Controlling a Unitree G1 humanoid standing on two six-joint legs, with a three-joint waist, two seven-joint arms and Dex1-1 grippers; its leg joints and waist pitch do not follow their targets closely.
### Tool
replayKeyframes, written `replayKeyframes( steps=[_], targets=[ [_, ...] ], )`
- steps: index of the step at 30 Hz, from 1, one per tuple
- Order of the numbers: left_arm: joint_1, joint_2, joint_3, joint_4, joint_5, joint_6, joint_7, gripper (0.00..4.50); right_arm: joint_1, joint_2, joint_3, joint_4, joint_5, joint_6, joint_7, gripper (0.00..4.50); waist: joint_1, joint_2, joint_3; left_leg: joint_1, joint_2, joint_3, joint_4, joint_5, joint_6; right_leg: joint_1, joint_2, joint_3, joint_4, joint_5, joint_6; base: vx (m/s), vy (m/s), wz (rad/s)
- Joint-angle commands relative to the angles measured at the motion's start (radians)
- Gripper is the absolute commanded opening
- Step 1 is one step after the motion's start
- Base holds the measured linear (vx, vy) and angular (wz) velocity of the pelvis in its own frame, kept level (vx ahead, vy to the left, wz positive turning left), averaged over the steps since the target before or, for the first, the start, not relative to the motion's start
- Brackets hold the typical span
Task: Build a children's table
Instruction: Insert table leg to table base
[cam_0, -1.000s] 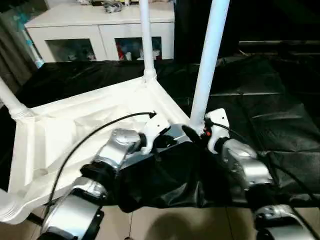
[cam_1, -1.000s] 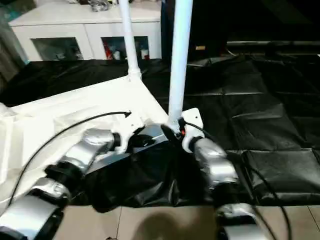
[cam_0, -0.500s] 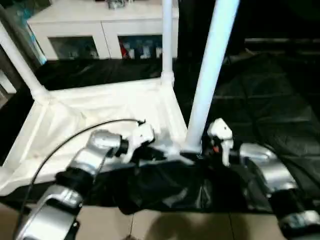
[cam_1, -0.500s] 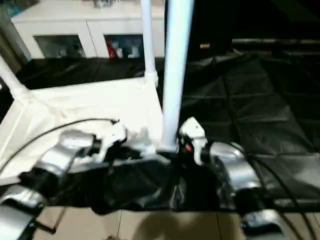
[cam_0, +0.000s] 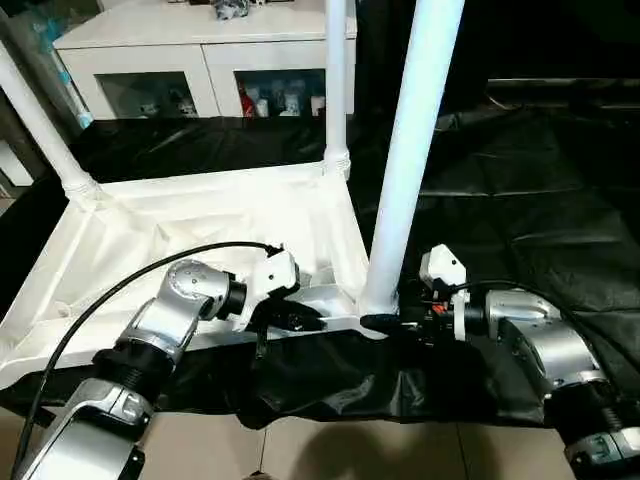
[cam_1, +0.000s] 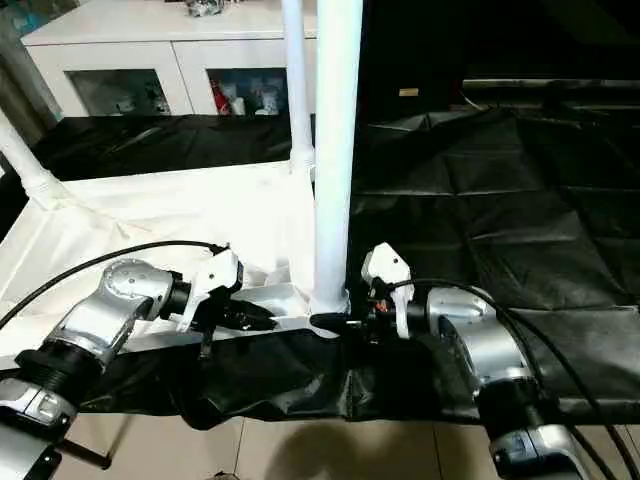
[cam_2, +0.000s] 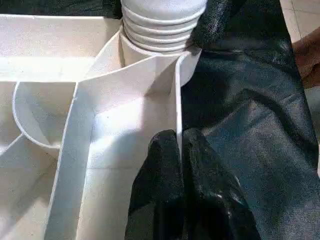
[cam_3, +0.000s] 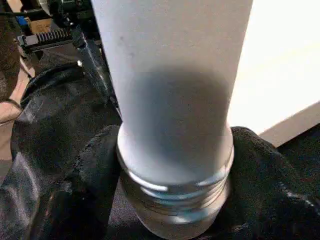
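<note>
The tabletop (cam_0: 190, 225) lies upside down on a black sheet (cam_0: 520, 190), ribbed side up, with legs standing up from its corner sockets: one at the far left (cam_0: 40, 135), one at the far right corner (cam_0: 336, 80), and a thick near leg (cam_0: 410, 150) at the corner closest to the robot. The step in hand looks like seating this near leg in its socket. The right gripper (cam_3: 175, 165) has one black finger on each side of the ribbed foot of that leg, clasping it just above the socket. The left gripper (cam_2: 180, 150) has its fingers pressed together on the thin wall of the tabletop's edge, just beside the same corner, apparently steadying the top. The next move probably calls for pushing or twisting the leg down until its ribbed end sits fully in the socket, while the left gripper keeps the top from sliding on the sheet. A white cabinet (cam_0: 200, 45) stands behind.
</note>
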Motion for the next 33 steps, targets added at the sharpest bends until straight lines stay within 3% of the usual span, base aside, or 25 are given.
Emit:
replayKeyframes(
  steps=[1,5,9,12,15,17,19,20,23,29,33],
  targets=[
    [-0.001,-0.025,-0.011,-0.011,0.005,0.003,0.017,0.00,0.011,0.035,-0.028,0.026,-0.013,0.011,-0.103,2.90,0.002,-0.010,-0.067,0.015,0.035,-0.008,-0.071,-0.223,0.064,0.050,-0.056,0.044,-0.064,-0.201,-0.231,0.000,0.000,0.00],
    [-0.040,-0.087,0.004,0.068,0.055,0.003,0.197,0.00,-0.006,0.115,-0.060,0.109,-0.060,0.008,-0.337,2.83,-0.008,-0.014,-0.059,0.020,0.030,-0.010,-0.079,-0.289,0.023,0.047,-0.059,0.043,-0.080,-0.330,-0.197,0.000,0.000,0.00],
    [-0.089,-0.175,0.034,0.147,0.071,0.019,0.377,0.00,-0.042,0.216,-0.113,0.206,-0.084,0.016,-0.599,2.79,-0.020,-0.008,-0.053,0.025,0.026,-0.015,-0.082,-0.346,-0.005,0.041,-0.058,0.040,-0.093,-0.435,-0.157,0.000,0.000,0.00],
    [-0.119,-0.253,0.051,0.192,0.068,0.034,0.474,0.00,-0.076,0.306,-0.157,0.275,-0.077,0.019,-0.775,2.79,-0.035,-0.009,-0.051,0.028,0.022,-0.020,-0.084,-0.392,-0.011,0.035,-0.060,0.036,-0.104,-0.501,-0.134,0.000,0.000,0.00],
    [-0.130,-0.298,0.051,0.205,0.067,0.039,0.501,0.00,-0.095,0.344,-0.130,0.292,-0.099,-0.014,-0.782,2.79,-0.041,-0.007,-0.049,0.030,0.020,-0.023,-0.084,-0.422,-0.004,0.032,-0.059,0.032,-0.114,-0.534,-0.114,0.000,0.000,0.00],
    [-0.128,-0.309,0.037,0.201,0.070,0.033,0.473,0.00,-0.095,0.349,-0.115,0.270,-0.094,-0.045,-0.719,3.48,-0.039,-0.008,-0.051,0.026,0.020,-0.022,-0.086,-0.417,0.011,0.035,-0.060,0.034,-0.114,-0.514,-0.112,0.000,0.000,0.00],
    [-0.125,-0.305,0.029,0.197,0.070,0.026,0.449,0.00,-0.092,0.346,-0.117,0.251,-0.078,-0.051,-0.682,3.48,-0.038,-0.008,-0.053,0.023,0.022,-0.023,-0.087,-0.408,0.018,0.037,-0.060,0.035,-0.112,-0.494,-0.116,0.000,0.000,0.00],
    [-0.118,-0.292,0.017,0.186,0.069,0.014,0.413,0.00,-0.084,0.322,-0.110,0.217,-0.065,-0.059,-0.616,3.68,-0.037,-0.008,-0.053,0.019,0.023,-0.023,-0.088,-0.399,0.026,0.041,-0.059,0.036,-0.110,-0.464,-0.121,0.000,0.000,0.00],
    [-0.100,-0.255,0.009,0.154,0.063,0.015,0.346,0.00,-0.072,0.271,-0.089,0.172,-0.061,-0.054,-0.522,3.96,-0.030,-0.008,-0.062,0.012,0.028,-0.020,-0.086,-0.328,0.043,0.049,-0.059,0.040,-0.091,-0.322,-0.167,0.000,0.000,0.00],
    [-0.057,-0.151,-0.017,0.095,0.053,-0.008,0.184,0.00,-0.040,0.127,-0.041,0.097,-0.049,-0.039,-0.280,3.96,-0.011,-0.005,-0.071,0.007,0.031,-0.010,-0.068,-0.206,0.097,0.055,-0.058,0.041,-0.066,-0.133,-0.237,0.000,0.000,0.00],
    [-0.012,-0.078,-0.024,0.015,0.024,0.019,0.053,0.00,-0.005,0.035,-0.022,0.018,-0.014,0.023,-0.123,3.96,0.007,-0.005,-0.069,0.013,0.038,-0.011,-0.071,-0.209,0.094,0.055,-0.057,0.041,-0.061,-0.142,-0.243,0.000,0.000,0.00]
  ],
)
